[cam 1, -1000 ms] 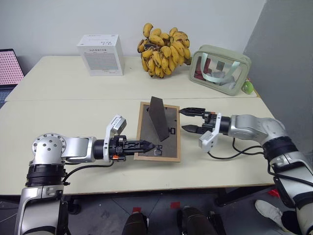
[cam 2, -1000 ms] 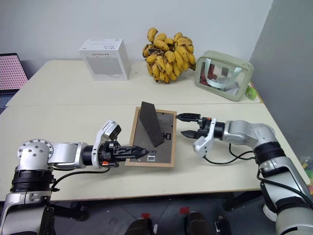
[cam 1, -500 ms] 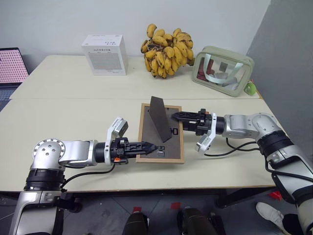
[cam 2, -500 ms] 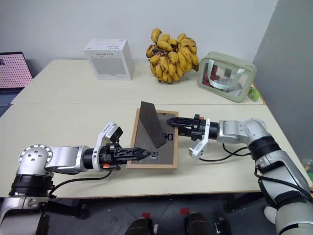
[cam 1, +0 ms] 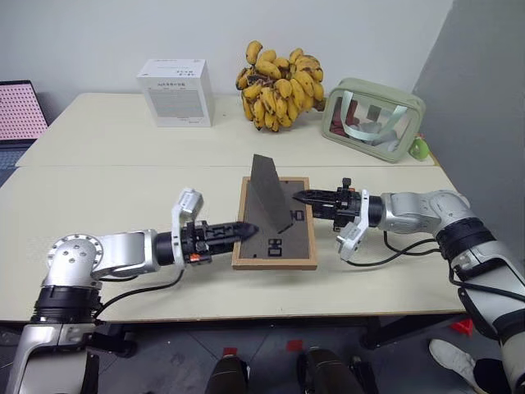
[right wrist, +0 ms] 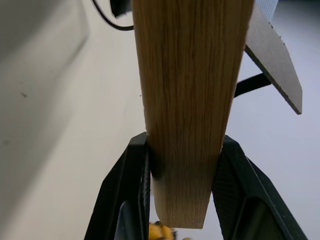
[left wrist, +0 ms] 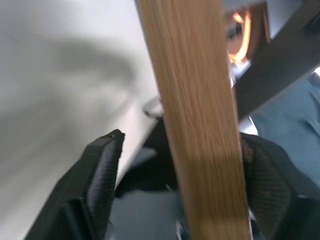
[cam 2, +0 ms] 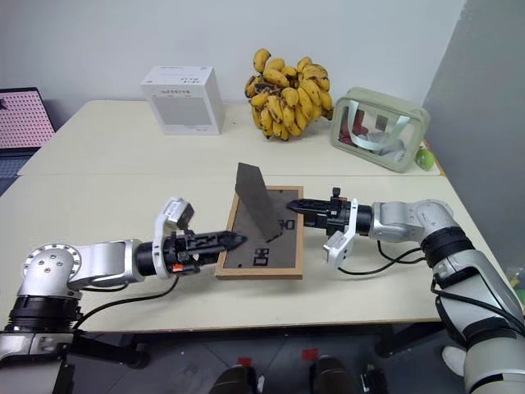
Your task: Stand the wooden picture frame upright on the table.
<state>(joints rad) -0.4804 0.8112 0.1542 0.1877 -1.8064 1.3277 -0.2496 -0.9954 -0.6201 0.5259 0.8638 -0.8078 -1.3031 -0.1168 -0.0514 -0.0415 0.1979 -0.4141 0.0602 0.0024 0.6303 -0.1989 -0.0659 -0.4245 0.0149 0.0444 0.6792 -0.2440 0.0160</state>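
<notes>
— So where do we stand with the desk (cam 1: 123, 189) and the wooden picture frame (cam 1: 274, 238)?

— Well, we have the frame held face down in the air above the middle of the desk's front half, grey back up, with its fold-out stand (cam 1: 268, 190) already swung up and pointing toward the far edge. Nothing else is close; the white box (cam 1: 176, 91), the bananas (cam 1: 279, 72) and the clear pouch (cam 1: 373, 117) sit well apart along the far edge.

— And our claws?

— Our right claw (right wrist: 183, 150) is clamped on the frame's wooden rim, on the side toward the desk's right edge. Our left claw (left wrist: 177, 170) straddles the opposite rim with its fingers spread wide, gripping nothing.

— How do we stand it up well?

— We judge the right claw should tip the frame up about its bottom rail, slowly, so the stand's foot meets the desk first. We keep the left claw just beside the rim as a guard, and let go only once the frame leans settled on its stand.
</notes>
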